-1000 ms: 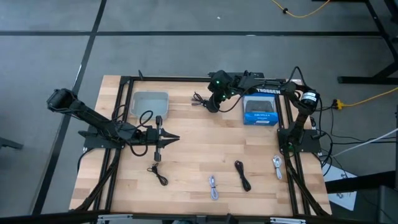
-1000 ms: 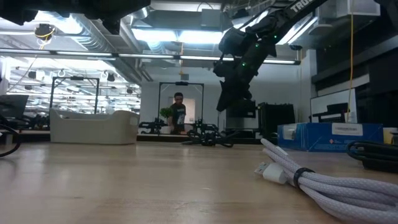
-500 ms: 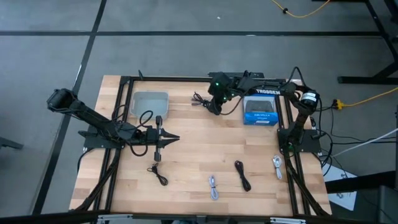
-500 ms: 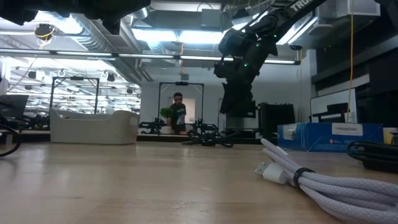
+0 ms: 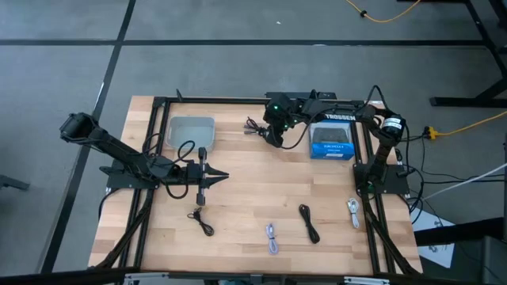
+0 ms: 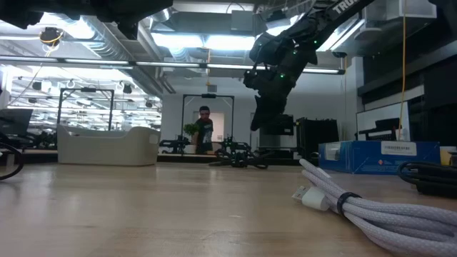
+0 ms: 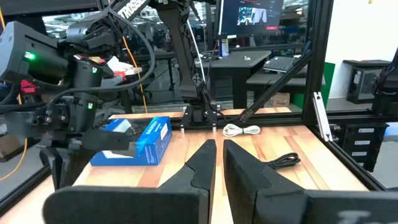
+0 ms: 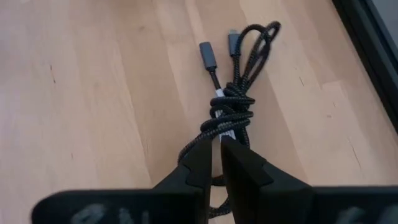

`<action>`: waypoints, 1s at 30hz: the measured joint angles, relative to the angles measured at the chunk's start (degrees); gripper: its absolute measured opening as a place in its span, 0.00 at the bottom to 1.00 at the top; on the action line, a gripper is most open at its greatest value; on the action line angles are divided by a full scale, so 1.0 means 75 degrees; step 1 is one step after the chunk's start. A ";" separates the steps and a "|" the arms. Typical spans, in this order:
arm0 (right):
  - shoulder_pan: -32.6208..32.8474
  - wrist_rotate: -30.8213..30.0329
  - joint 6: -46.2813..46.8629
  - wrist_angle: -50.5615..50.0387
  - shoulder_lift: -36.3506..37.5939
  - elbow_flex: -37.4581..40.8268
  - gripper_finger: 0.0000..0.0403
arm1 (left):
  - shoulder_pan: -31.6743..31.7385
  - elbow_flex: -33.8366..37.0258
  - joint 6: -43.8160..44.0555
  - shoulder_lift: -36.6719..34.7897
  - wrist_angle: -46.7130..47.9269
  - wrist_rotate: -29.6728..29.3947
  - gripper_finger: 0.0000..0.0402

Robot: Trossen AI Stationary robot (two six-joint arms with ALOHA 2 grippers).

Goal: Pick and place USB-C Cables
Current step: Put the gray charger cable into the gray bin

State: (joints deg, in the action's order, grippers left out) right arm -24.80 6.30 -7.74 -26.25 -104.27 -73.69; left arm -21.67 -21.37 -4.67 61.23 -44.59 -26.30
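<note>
Right gripper (image 8: 216, 155) closed to a narrow slit above black cable bundle (image 8: 235, 106) at upper centre of high view, nothing gripped; left gripper (image 7: 217, 163) likewise nearly closed and idle at left; risk: descending unopened, pushing bundle aside.

The high view looks straight down on the whole desk (image 5: 245, 190). The low view sits at desk-top height, facing the room. Those 2 views share the blue box (image 5: 331, 142).

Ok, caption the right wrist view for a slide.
Right gripper, fingers nearly closed, poised over a bundled black USB-C cable lying on the wooden table.
</note>
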 joint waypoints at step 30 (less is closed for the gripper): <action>0.4059 -0.0330 0.2780 -0.1468 -0.0015 0.0000 0.11 | 0.0000 0.0003 0.0000 0.0000 -0.0001 -0.0001 0.06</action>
State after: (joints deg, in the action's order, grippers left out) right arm 5.64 3.83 13.11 -37.26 -104.38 -73.69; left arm -21.67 -21.34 -4.67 61.23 -44.59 -26.30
